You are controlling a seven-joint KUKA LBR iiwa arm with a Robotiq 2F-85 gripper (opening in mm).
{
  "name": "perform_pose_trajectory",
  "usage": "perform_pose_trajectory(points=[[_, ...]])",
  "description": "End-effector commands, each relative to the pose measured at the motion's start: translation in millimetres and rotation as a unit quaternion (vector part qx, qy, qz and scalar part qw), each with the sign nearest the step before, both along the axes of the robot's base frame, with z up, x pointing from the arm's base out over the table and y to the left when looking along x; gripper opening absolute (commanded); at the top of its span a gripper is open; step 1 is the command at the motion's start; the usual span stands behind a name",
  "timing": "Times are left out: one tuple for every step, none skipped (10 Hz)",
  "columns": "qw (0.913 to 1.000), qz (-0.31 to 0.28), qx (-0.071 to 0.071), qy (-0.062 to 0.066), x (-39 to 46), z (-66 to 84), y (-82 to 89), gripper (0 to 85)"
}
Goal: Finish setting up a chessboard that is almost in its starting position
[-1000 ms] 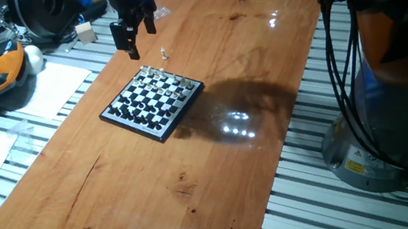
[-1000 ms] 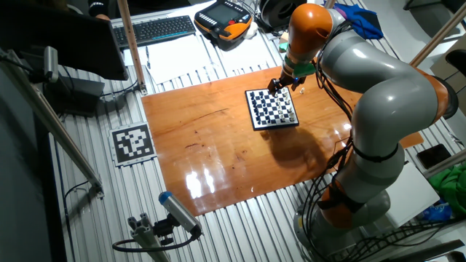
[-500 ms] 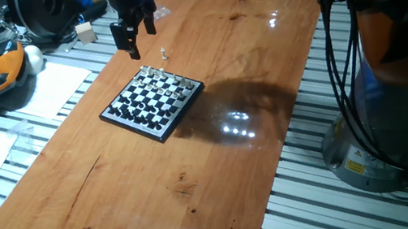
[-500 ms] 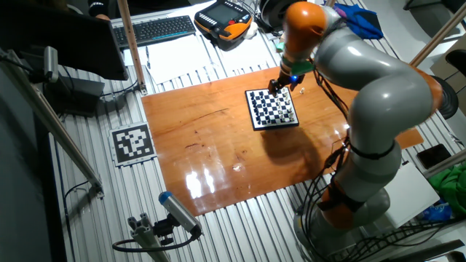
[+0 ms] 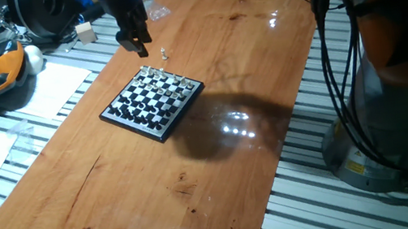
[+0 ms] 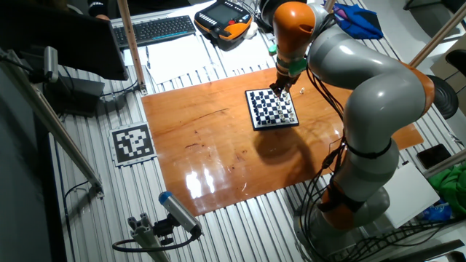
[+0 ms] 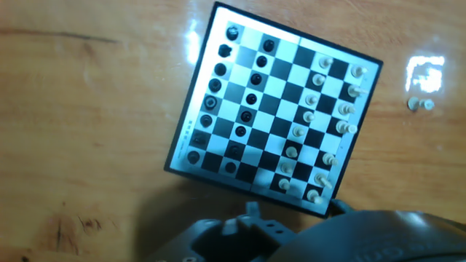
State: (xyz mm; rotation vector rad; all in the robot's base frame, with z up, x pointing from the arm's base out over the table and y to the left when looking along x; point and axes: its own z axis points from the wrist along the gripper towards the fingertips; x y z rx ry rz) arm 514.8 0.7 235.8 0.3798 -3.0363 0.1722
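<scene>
Locating, largest first — table point(image 5: 264, 80): wood, bears everything.
Chessboard point(image 5: 152, 102): on the table's far half.
Gripper point(image 5: 135, 41): above its far edge; jaws open, exact width we cannot tell.
Stray pale piece point(image 5: 164, 52): off-board — we judge it the next pick.

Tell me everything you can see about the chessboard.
The chessboard is a small square board with a black frame and black-and-white squares. It lies flat on the wooden table. Black pieces fill two rows on one side, pale pieces the opposite side. One pale piece stands off the board. The hand hovers above, not touching.
</scene>
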Motion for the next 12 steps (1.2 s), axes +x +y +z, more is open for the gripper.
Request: perform_pose_trajectory(points=[[1.0, 0.001, 0.0, -0.001, -0.1, -0.1, 0.0, 0.0], [1.0, 0.001, 0.001, -0.001, -0.2, -0.1, -0.1, 0.0], [1.0, 0.001, 0.001, -0.001, -0.2, -0.2, -0.1, 0.0], [1.0, 0.001, 0.001, -0.001, -0.2, -0.1, -0.1, 0.0], [1.0, 0.001, 0.001, -0.001, -0.2, -0.1, -0.1, 0.0], [1.0, 0.0, 0.001, 0.0, -0.1, -0.1, -0.1, 0.0], [1.0, 0.0, 0.001, 0.001, 0.0, 0.0, -0.1, 0.0], [1.0, 0.0, 0.0, 0.001, 0.0, 0.0, 0.0, 0.0], [1.0, -0.001, 0.0, 0.001, 0.1, 0.0, 0.0, 0.0], [1.0, -0.001, 0.0, 0.001, 0.1, 0.0, -0.1, 0.0], [1.0, -0.006, 0.006, -0.001, -0.1, 0.2, -1.1, 0.0], [0.9997, -0.013, 0.018, -0.004, 0.0, 1.0, -4.2, 0.0]])
